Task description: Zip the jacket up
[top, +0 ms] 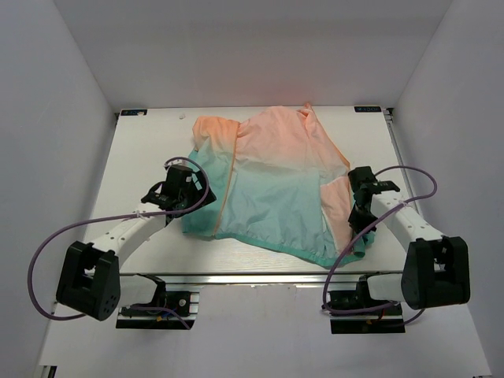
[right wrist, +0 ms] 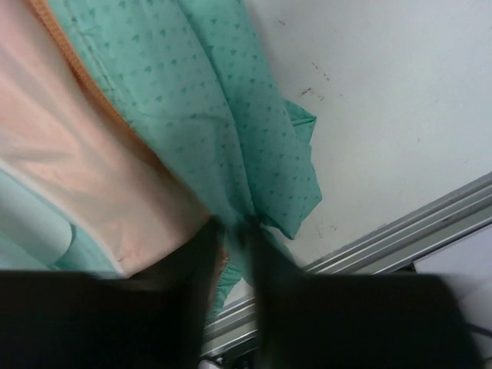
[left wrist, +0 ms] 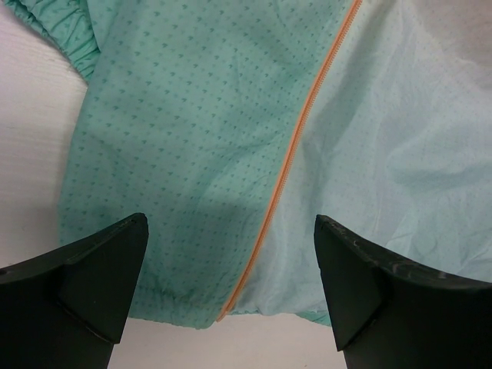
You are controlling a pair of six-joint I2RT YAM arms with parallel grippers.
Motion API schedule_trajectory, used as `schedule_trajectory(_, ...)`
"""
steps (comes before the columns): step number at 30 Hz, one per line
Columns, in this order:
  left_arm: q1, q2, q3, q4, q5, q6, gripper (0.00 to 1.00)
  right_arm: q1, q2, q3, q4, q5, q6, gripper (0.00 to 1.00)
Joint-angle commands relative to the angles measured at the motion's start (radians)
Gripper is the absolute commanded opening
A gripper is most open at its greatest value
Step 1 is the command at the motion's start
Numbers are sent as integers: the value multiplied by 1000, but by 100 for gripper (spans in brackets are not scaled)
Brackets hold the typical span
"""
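The jacket [top: 276,181] lies spread on the white table [top: 150,142], peach at the far end and teal toward the near hem. Its orange zipper [left wrist: 296,138] runs diagonally down to the hem between the teal left front panel and the jacket's paler inside. My left gripper [top: 189,193] hovers over the jacket's left hem corner. In the left wrist view it [left wrist: 231,223] is wide open, with the zipper's lower end between the fingers and nothing held. My right gripper [top: 358,214] is at the lower end of the right front panel. In the right wrist view its blurred jaws [right wrist: 234,231] stand slightly apart with teal front-panel fabric [right wrist: 254,138] between them.
An aluminium rail [right wrist: 400,231] runs along the table's near edge just under the right gripper. White walls close in the table on three sides. Purple cables [top: 47,252] loop from both arms.
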Motion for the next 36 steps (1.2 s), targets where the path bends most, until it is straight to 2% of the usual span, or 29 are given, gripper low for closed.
schedule_trajectory(1, 1, 2, 21, 36, 16, 7, 98, -7, 27, -11, 24, 8, 9, 15)
schedule_trajectory(2, 3, 6, 23, 33, 12, 7, 98, -5, 30, -8, 29, 7, 8, 2)
schedule_trajectory(3, 3, 9, 24, 30, -1, 7, 98, -5, 27, 5, 31, -4, -1, 0)
schedule_trajectory(7, 1, 0, 35, 3, -27, 10, 98, -7, -49, 101, 12, -94, -63, 0)
schedule_trajectory(11, 1, -44, 18, -14, -36, 8, 98, -5, -178, 202, 21, -272, -145, 0)
schedule_trajectory(14, 1, -87, 4, -30, -31, 7, 98, -5, -229, 231, 79, -549, -231, 0)
schedule_trajectory(15, 1, -96, 1, -36, -30, 5, 98, -4, -235, 228, 98, -708, -248, 0)
schedule_trajectory(18, 3, -139, -11, -57, -22, -1, 98, 50, -237, 199, 188, -936, -285, 0)
schedule_trajectory(19, 3, -148, -20, -62, -21, -4, 98, 82, -232, 193, 207, -944, -287, 0)
schedule_trajectory(21, 3, -180, -28, -77, -14, -11, 98, 228, -207, 179, 270, -920, -265, 0)
schedule_trajectory(23, 1, -202, -38, -94, -13, -19, 98, 361, -180, 159, 352, -970, -244, 0)
schedule_trajectory(24, 3, -211, -45, -99, -10, -27, 98, 398, -152, 124, 412, -1052, -191, 0)
schedule_trajectory(25, 3, -228, -51, -102, -10, -30, 98, 433, -138, 98, 575, -1082, -154, 0)
schedule_trajectory(26, 1, -236, -60, -111, -11, -35, 98, 508, -108, 72, 656, -1093, -121, 0)
schedule_trajectory(28, 1, -253, -68, -122, -14, -48, 98, 593, -59, 20, 794, -1029, -37, 0)
schedule_trajectory(31, 1, -256, -80, -123, -2, -56, 98, 633, 81, 39, 761, -911, -17, 0)
schedule_trajectory(33, 1, -248, -80, -117, 13, -56, 98, 633, 141, 52, 724, -848, -14, 14)
schedule_trajectory(34, 1, -244, -80, -117, 15, -58, 98, 636, 148, 53, 701, -820, -21, 32)
schedule_trajectory(35, 1, -231, -81, -110, 19, -58, 98, 639, 139, 53, 655, -796, -23, 43)
schedule_trajectory(36, 1, -225, -83, -105, 24, -58, 98, 644, 127, 49, 641, -762, -29, 60)
